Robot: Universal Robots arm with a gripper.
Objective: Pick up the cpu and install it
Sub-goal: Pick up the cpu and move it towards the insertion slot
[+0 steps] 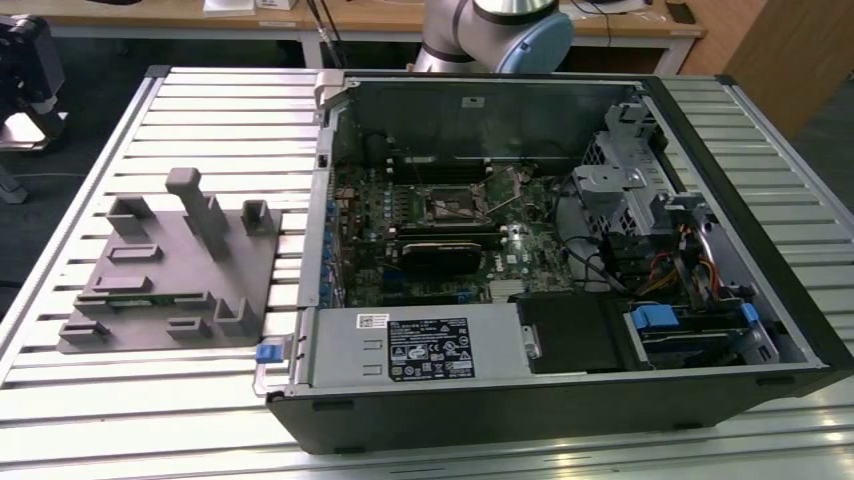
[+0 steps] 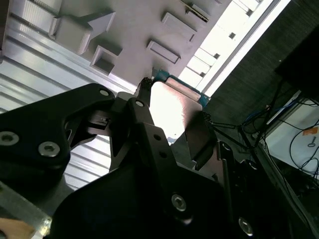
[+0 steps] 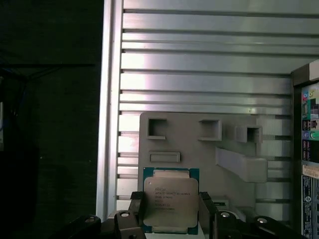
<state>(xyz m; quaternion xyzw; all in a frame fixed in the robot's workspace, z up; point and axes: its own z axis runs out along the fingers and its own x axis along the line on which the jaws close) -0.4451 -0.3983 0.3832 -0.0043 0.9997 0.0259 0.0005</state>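
Your claw (image 3: 169,219) is clamped on the cpu (image 3: 168,199). The two dark fingers (image 3: 207,214) press on opposite edges of it, so the pale metal top is uncovered and faces the first wrist view. I judge that edge grip is deliberate: it keeps the pads off the flat faces and holds the cpu square to the claw, as a socket will need.

In the second wrist view the same hold shows from the other side. There the cpu (image 2: 172,107) sits between the fingertips of the claw (image 2: 174,117), with its blue-green rim poking out past them.

The cpu looks lifted clear, not resting on anything. Beneath and beyond the claw lies the grey holder (image 3: 199,149) with its open pockets (image 3: 158,128), flat on the slatted table (image 3: 199,64). The computer case (image 3: 309,149) is only at the edge, off to one side of the claw. So you are over the holder rather than over the board, and the socket (image 1: 443,205) inside the case awaits the cpu.
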